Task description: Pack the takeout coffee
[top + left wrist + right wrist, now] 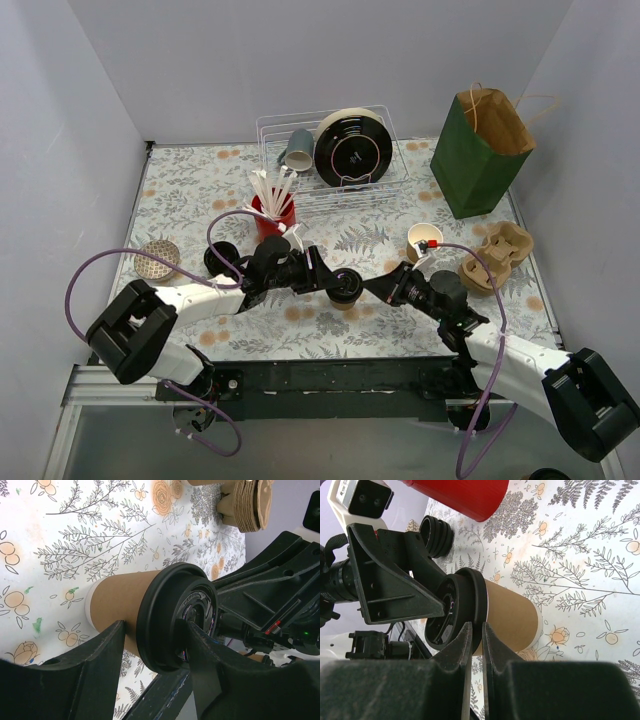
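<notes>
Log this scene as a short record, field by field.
cup: brown, black lid on, between the arms
left end effector: closed on cup at lid
right end effector: fingers nearly together, at lid rim
carrier: right side, holds no cup
open cup: unlidded, beside carrier
bag: green, upright, open, back right

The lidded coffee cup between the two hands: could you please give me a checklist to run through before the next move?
1. The coffee cup stands upright: ok.
2. The lid covers the cup's mouth: ok. Snapped down all round: cannot tell.
3. The left hand straddles the lid. Firm hold: cannot tell.
4. The right hand has its fingers nearly together at the lid's rim. Pinching it: cannot tell.
5. The paper bag stands with its mouth open: ok.
6. The second cup has a lid: not ok.
</notes>
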